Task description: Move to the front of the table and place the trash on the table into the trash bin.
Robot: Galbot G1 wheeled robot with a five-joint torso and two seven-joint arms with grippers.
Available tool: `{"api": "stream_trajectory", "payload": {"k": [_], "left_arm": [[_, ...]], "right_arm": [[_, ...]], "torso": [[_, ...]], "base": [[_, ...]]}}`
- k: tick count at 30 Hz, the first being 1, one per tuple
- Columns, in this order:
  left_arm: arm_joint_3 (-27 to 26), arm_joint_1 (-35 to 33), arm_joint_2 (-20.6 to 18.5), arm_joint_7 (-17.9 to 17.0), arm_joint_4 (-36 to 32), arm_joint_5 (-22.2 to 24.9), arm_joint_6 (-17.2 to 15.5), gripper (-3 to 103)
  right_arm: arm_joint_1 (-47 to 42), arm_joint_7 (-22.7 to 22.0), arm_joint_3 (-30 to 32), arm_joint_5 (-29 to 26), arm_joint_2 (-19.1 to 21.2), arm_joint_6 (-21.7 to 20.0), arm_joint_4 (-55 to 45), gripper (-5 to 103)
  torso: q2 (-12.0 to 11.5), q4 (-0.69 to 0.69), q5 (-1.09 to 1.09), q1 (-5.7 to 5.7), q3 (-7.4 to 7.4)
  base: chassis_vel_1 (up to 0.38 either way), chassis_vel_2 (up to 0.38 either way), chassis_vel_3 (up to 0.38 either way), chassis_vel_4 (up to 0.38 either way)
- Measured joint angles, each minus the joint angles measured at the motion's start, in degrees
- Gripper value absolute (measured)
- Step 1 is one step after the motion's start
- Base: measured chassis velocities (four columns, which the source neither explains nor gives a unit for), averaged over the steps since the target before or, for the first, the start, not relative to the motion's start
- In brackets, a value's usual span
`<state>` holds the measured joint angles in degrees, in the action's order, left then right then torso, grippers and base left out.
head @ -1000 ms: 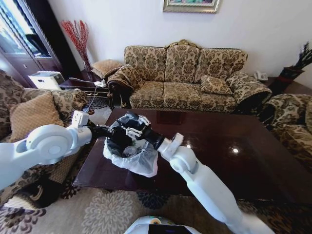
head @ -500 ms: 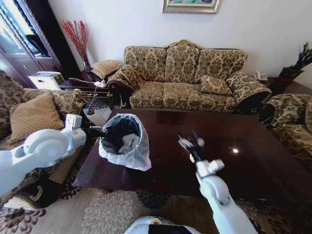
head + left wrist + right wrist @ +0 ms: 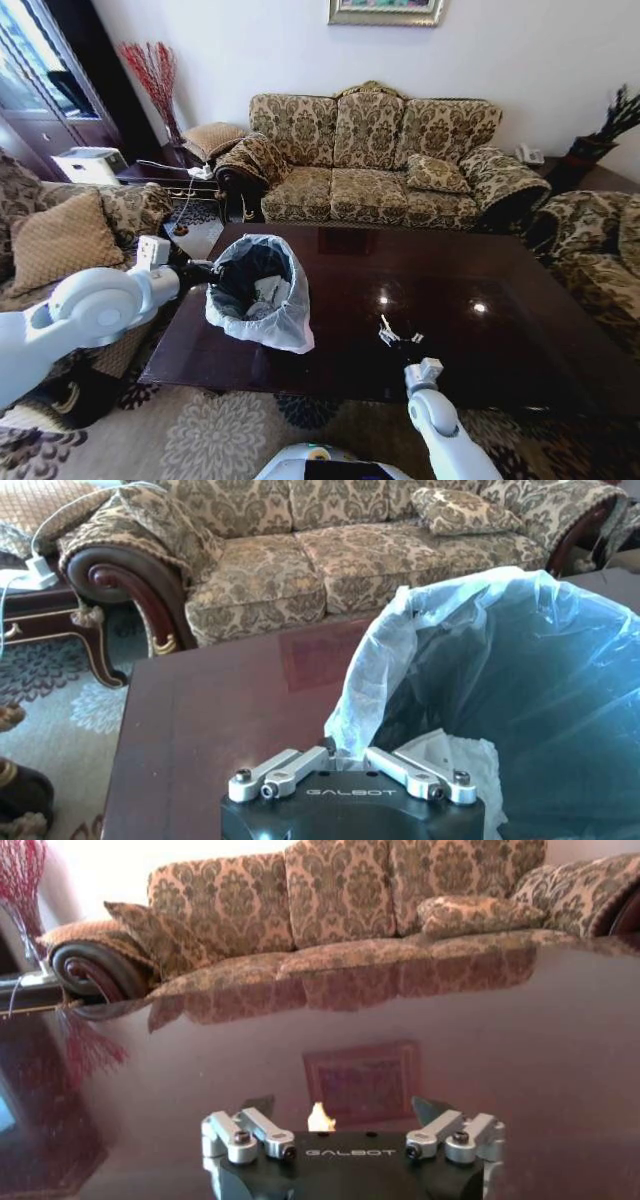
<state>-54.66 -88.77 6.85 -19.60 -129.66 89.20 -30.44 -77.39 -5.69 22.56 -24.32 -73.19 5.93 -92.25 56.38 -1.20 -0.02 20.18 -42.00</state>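
Note:
The trash bin [image 3: 256,292], black with a whitish bag over its rim, stands on the left part of the dark glossy table [image 3: 500,350]. My left gripper [image 3: 207,270] is at the bin's left rim. In the left wrist view this gripper [image 3: 347,756] is shut on the bag-covered rim of the bin [image 3: 520,667]. White crumpled trash [image 3: 268,290] lies inside the bin. My right gripper [image 3: 398,333] hovers low over the table near its front edge, right of the bin. In the right wrist view it [image 3: 345,1108] is open with a small white scrap on the table between its fingers.
A patterned sofa [image 3: 370,165] runs along the table's far side. Armchairs flank the table on the left [image 3: 70,235] and right [image 3: 595,250]. A side table with a white device [image 3: 90,163] stands at the back left. Patterned carpet [image 3: 210,440] lies before the table.
My right arm has pulled back from over the bin, moving right and toward the table's front edge, its gripper empty and open. The left gripper keeps hold of the bin's rim.

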Motion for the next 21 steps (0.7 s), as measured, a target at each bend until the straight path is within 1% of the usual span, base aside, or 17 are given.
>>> {"api": "stream_trajectory", "payload": {"k": [2,3,6,7,8,10,11,13,14,15,17,18,19,21], "left_arm": [[0.0,0.01,-0.01,0.0,0.01,0.02,0.0,0],[0.0,0.05,-0.08,0.0,0.11,0.09,0.01,0],[-0.02,0.1,-0.16,-0.01,0.18,0.14,0.08,0],[-0.02,0.1,-0.16,-0.01,0.18,0.14,0.08,0],[-0.02,0.1,-0.18,-0.01,0.14,0.16,0.09,0],[-0.02,0.06,-0.24,0.0,0.09,0.16,0.26,0],[-0.01,0.05,-0.24,0.0,0.08,0.15,0.37,0],[-0.01,0.05,-0.24,0.0,0.07,0.14,0.39,0],[-0.01,0.04,-0.23,0.0,0.05,0.14,0.43,0],[-0.01,0.04,-0.23,-0.01,0.01,0.13,0.43,0],[-0.01,0.03,-0.23,0.0,-0.04,0.13,0.43,0],[-0.01,0.03,-0.21,0.0,-0.04,0.13,0.44,0],[-0.01,0.02,-0.18,0.0,-0.04,0.13,0.44,0],[0.0,0.02,-0.16,0.01,-0.04,0.13,0.44,0]], "right_arm": [[0.07,0.01,-0.01,-0.15,0.01,-0.13,0.15,93],[0.25,0.1,-0.09,-1.12,0.2,-0.7,0.5,82],[0.48,0.53,-0.32,-3.09,0.7,-1.34,1.04,66],[0.48,0.53,-0.32,-3.09,0.7,-1.34,1.04,66],[0.51,0.71,-0.35,-3.2,0.75,-1.39,1.18,61],[0.69,0.97,-0.41,-3.33,0.73,-1.78,1.4,61],[0.81,0.96,-0.46,-3.38,0.66,-2.05,1.48,49],[0.84,0.95,-0.48,-3.39,0.63,-2.13,1.5,49],[0.91,0.93,-0.52,-3.4,0.58,-2.34,1.52,38],[0.92,0.94,-0.53,-3.4,0.59,-2.44,1.52,33],[0.91,0.94,-0.55,-3.4,0.62,-2.5,1.51,33],[0.86,0.96,-0.57,-3.4,0.66,-2.67,1.45,22],[0.84,0.96,-0.61,-3.4,0.66,-2.72,1.44,16],[0.84,0.96,-0.62,-3.4,0.64,-2.73,1.44,16]], "torso": [[0.0,0.0,0.0,0.0,0.0],[0.0,-0.01,0.0,0.0,0.0],[0.0,0.01,0.02,0.0,0.0],[0.0,0.01,0.02,0.0,0.0],[0.0,0.02,0.03,0.0,0.0],[0.0,0.02,0.03,0.0,0.0],[0.0,0.02,0.03,0.0,0.0],[0.0,0.02,0.03,0.0,0.0],[0.0,0.01,0.03,0.0,0.0],[0.0,0.01,0.01,0.0,0.0],[0.0,0.01,0.01,0.0,0.0],[0.0,0.01,0.01,0.0,0.0],[0.0,0.02,0.02,0.0,0.0],[0.0,0.02,0.02,0.0,0.0]], "base": [[0.0,0.0,0.0,0.0],[0.0,0.0,0.0,0.0],[0.0,0.0,0.0,0.0],[0.0,0.0,0.0,0.0],[0.0,0.0,0.0,0.0],[0.0,0.0,0.0,0.0],[0.0,0.0,0.0,0.0],[0.0,0.0,0.0,0.0],[0.0,0.0,0.0,0.0],[0.0,0.0,0.0,0.0],[0.0,0.0,0.0,0.0],[0.0,0.0,0.0,0.0],[0.0,0.0,0.0,0.0],[0.0,0.0,0.0,0.0]]}}
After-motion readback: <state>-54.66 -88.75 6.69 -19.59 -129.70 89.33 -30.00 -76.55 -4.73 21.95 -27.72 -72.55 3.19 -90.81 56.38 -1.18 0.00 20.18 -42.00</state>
